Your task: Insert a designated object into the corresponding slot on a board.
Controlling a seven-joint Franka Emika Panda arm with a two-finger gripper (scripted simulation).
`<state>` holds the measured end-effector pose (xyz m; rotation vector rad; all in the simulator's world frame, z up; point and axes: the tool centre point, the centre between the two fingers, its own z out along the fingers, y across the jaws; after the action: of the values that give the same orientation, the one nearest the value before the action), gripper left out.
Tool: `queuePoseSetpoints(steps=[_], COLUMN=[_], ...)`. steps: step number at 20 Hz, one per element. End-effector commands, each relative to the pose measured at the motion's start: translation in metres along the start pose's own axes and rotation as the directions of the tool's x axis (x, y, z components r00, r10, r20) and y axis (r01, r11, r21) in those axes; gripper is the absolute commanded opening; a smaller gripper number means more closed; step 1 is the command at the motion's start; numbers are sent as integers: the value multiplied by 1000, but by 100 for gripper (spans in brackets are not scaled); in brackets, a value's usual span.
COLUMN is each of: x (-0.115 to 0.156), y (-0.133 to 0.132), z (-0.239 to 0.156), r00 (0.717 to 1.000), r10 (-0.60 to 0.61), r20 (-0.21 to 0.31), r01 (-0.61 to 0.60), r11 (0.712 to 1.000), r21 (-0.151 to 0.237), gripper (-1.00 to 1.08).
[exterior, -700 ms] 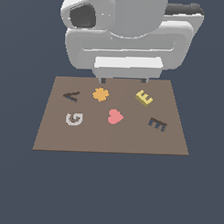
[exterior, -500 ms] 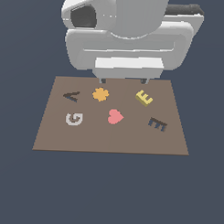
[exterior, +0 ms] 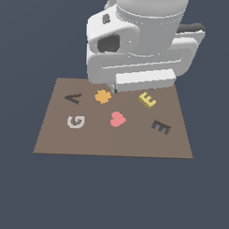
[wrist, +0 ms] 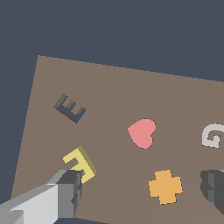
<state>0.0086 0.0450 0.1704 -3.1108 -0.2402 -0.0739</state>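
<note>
The yellow E block lies on the brown board, toward the exterior view's right; it also shows in the wrist view. The dark E-shaped slot is close beside it, nearer the board's front right, and is empty in the wrist view. My gripper hangs above the board, open and empty. One finger shows right beside the yellow E, the other far off past the orange piece. In the exterior view the arm hides most of the gripper.
The board also carries an orange cross-shaped piece, a pink heart, a grey G and a dark A-shaped recess. The bulky arm covers the board's far edge.
The arm has turned and its hand has come lower and toward the exterior view's right, nearer the yellow E. The pieces on the board have not moved.
</note>
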Motion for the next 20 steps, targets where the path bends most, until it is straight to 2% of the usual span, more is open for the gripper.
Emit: queuePoseSetpoints(steps=[1, 5, 11, 16, 20], x=[-3, -11, -29, -43, -49], y=[-11, -32, -61, -74, -79], z=[14, 42, 84, 108, 119], r00=[998, 978, 915, 861, 834], r10=[-66, -206, -402, -507, -550], r20=[6, 18, 35, 45, 49], r01=[66, 206, 402, 507, 550], r11=[998, 979, 916, 862, 835], r21=[1, 3, 9, 13, 14], gripper=[100, 100, 100, 100, 100])
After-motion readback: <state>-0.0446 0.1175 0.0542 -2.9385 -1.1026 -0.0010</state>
